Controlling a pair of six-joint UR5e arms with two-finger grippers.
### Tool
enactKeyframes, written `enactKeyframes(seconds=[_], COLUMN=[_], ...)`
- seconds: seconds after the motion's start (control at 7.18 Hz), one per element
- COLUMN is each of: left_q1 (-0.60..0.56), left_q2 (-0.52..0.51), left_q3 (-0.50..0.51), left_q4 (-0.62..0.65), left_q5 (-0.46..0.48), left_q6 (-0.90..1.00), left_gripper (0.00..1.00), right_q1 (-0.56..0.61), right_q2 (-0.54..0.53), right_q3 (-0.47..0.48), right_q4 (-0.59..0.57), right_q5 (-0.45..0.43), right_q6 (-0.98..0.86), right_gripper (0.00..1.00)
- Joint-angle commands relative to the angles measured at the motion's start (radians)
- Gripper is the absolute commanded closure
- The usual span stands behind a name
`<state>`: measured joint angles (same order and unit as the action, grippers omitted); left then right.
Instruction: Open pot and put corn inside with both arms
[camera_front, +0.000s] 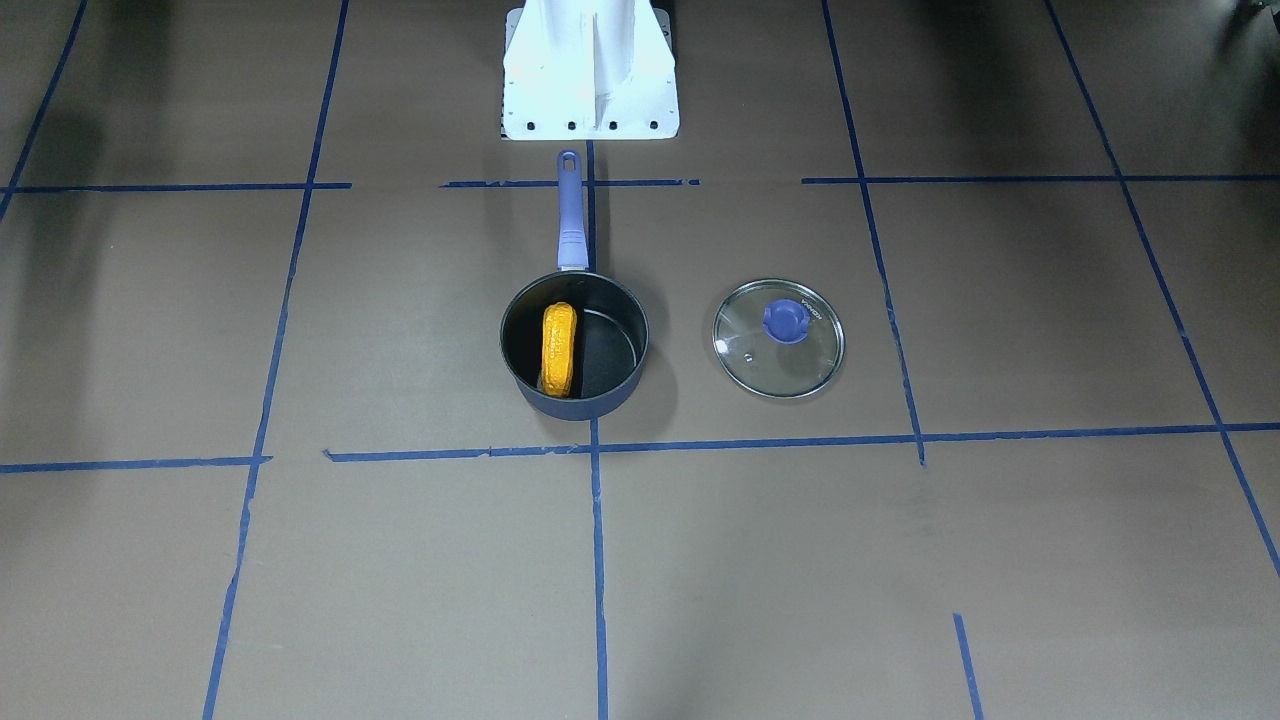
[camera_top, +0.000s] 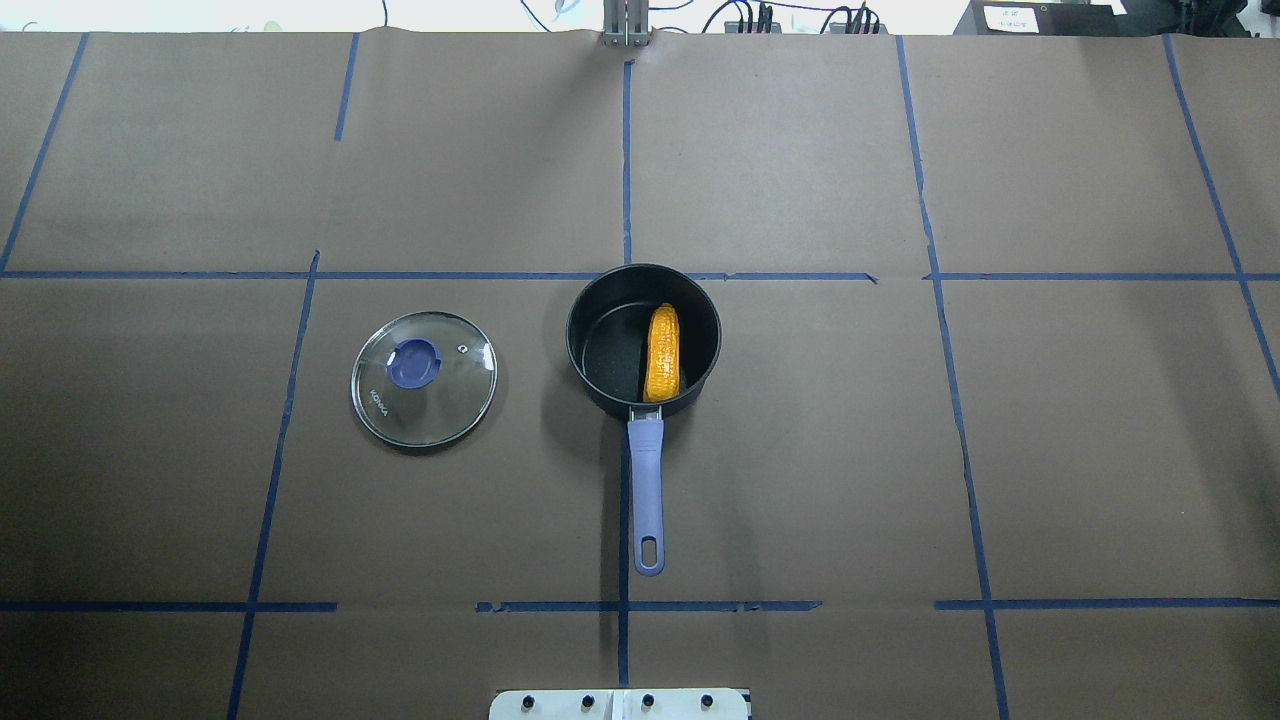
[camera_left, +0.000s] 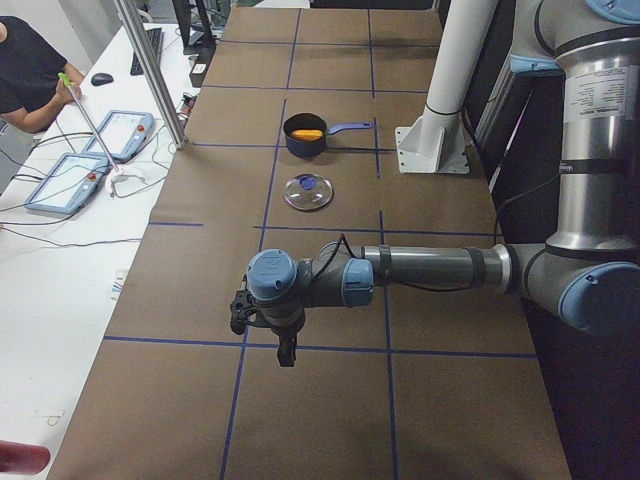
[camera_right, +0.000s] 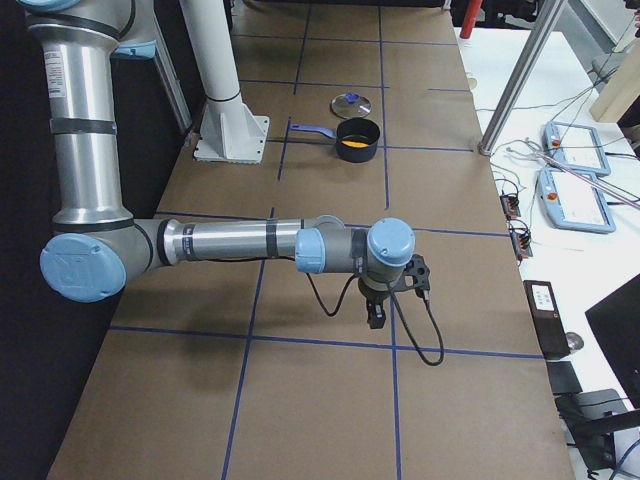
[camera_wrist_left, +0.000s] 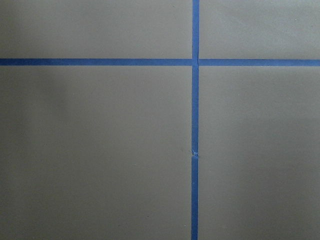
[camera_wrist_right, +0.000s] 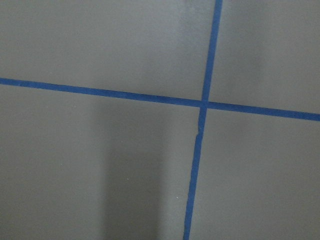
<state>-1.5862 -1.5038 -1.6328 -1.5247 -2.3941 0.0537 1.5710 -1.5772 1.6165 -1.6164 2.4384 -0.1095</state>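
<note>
The dark navy pot (camera_top: 643, 340) stands open at the table's middle, its lavender handle (camera_top: 647, 490) pointing toward the robot base. The orange-yellow corn (camera_top: 662, 353) lies inside it, against the wall on the robot's right. The pot (camera_front: 574, 345) and corn (camera_front: 559, 349) also show in the front-facing view. My left gripper (camera_left: 286, 352) shows only in the exterior left view, far from the pot over bare table. My right gripper (camera_right: 377, 318) shows only in the exterior right view, also far off. I cannot tell whether either is open or shut.
The round glass lid (camera_top: 424, 378) with a blue knob lies flat on the table to the pot's left in the overhead view, also seen in the front-facing view (camera_front: 778, 338). Blue tape lines cross the brown table. The white base mount (camera_front: 590, 70) stands behind the pot's handle.
</note>
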Motion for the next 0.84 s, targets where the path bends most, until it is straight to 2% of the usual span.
enactKeyframes(seconds=[0.0,0.28,0.7], left_q1=[0.0,0.0,-0.001], left_q2=[0.001,0.001,0.001], left_q3=[-0.001,0.001,-0.001], left_q4=[0.0,0.0,0.001], left_q5=[0.0,0.0,0.003], left_q6=[0.001,-0.002,0.003], left_gripper=[0.0,0.0,0.0], right_q1=[0.043,0.052,0.054], right_q2=[-0.03,-0.021,-0.044], right_q3=[-0.017,-0.036,-0.066], right_q4=[0.0,0.001,0.082], right_q5=[0.001,-0.005,-0.007], right_q6=[-0.006,-0.012,-0.004], right_gripper=[0.0,0.0,0.0])
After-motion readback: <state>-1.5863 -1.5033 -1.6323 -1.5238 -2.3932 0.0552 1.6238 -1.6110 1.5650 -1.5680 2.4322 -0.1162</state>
